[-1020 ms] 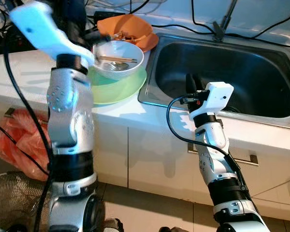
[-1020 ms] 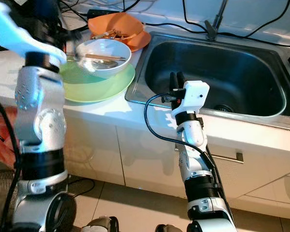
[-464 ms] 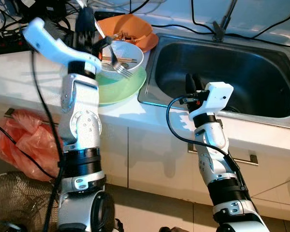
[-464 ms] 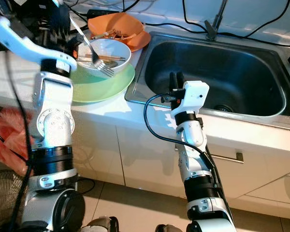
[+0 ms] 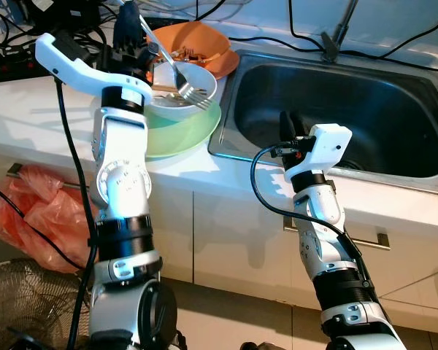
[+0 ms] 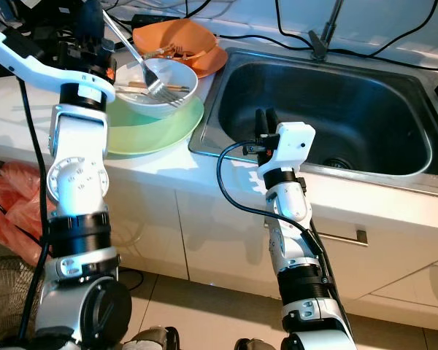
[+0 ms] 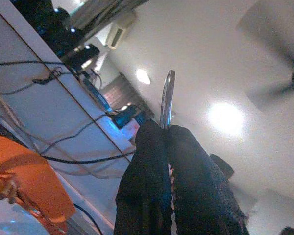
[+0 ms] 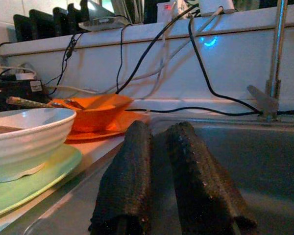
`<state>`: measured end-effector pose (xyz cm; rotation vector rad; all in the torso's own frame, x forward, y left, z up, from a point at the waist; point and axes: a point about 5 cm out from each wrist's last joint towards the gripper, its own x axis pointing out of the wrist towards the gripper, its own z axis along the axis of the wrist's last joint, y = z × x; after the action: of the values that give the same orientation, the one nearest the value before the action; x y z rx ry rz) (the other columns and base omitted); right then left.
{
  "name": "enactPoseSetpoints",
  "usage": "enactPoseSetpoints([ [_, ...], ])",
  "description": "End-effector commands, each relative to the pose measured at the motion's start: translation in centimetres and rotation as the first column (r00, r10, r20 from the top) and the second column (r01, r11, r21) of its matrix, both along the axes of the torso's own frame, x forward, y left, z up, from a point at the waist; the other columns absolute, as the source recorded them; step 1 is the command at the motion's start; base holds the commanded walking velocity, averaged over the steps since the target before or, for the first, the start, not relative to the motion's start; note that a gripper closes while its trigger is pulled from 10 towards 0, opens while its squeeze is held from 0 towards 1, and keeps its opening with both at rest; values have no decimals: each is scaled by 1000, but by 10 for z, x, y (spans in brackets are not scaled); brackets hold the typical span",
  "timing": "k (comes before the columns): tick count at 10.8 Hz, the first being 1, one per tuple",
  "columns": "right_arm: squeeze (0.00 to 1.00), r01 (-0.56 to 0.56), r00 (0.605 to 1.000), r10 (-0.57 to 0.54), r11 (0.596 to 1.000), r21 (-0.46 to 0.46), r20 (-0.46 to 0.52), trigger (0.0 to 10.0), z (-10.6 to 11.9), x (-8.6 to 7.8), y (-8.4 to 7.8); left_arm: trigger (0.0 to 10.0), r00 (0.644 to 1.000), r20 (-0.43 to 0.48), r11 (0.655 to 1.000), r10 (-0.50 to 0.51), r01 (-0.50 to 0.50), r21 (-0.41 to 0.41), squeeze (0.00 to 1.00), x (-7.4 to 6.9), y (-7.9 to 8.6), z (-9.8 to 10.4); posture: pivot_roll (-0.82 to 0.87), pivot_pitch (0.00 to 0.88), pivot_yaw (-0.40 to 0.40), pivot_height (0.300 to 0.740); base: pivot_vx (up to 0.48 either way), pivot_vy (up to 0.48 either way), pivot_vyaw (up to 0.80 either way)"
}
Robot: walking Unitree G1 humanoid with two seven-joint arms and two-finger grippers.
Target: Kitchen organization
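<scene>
My left gripper (image 5: 135, 33) is raised over the counter's left side, shut on the handle of a metal fork (image 5: 171, 65). The fork slants down with its tines just above the right side of a white bowl (image 5: 168, 106). The bowl holds chopsticks (image 6: 135, 87) and stands on a green plate (image 5: 182, 131). In the left wrist view the fingers (image 7: 152, 147) pinch the fork handle (image 7: 166, 95). My right gripper (image 5: 288, 124) points up at the front rim of the steel sink (image 5: 365, 102), shut and holding nothing.
An orange bowl (image 5: 201, 40) with cutlery sits behind the white bowl. A faucet (image 5: 336, 33) and black cables (image 5: 277, 36) run along the back wall. A red plastic bag (image 5: 36, 211) hangs from a cabinet handle and a fan (image 5: 22, 299) is on the floor at left.
My left arm lowered the fork a little and shifted it slightly right, so the tines now hang over the bowl. The right arm has not moved.
</scene>
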<state>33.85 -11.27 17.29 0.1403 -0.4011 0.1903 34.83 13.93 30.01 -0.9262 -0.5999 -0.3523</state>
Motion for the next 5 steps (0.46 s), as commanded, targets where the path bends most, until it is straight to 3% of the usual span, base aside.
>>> enactPoseSetpoints([
  [1,0,-19,1000,19,1000,2,-22,10000,-6,-2,1,10000,998,29,999,-53,53,6,0,1,-9,8,146,105,-36,740,0,0,0],
  [3,0,-234,971,236,971,43,-40,10000,-5,-9,24,10000,996,20,996,-90,90,0,0,5,-20,2,139,109,-36,740,0,0,0],
  [5,0,-356,933,360,928,106,-22,10000,1,-15,37,10000,993,32,994,-113,113,-5,0,6,-26,5,139,109,-37,740,0,0,0],
])
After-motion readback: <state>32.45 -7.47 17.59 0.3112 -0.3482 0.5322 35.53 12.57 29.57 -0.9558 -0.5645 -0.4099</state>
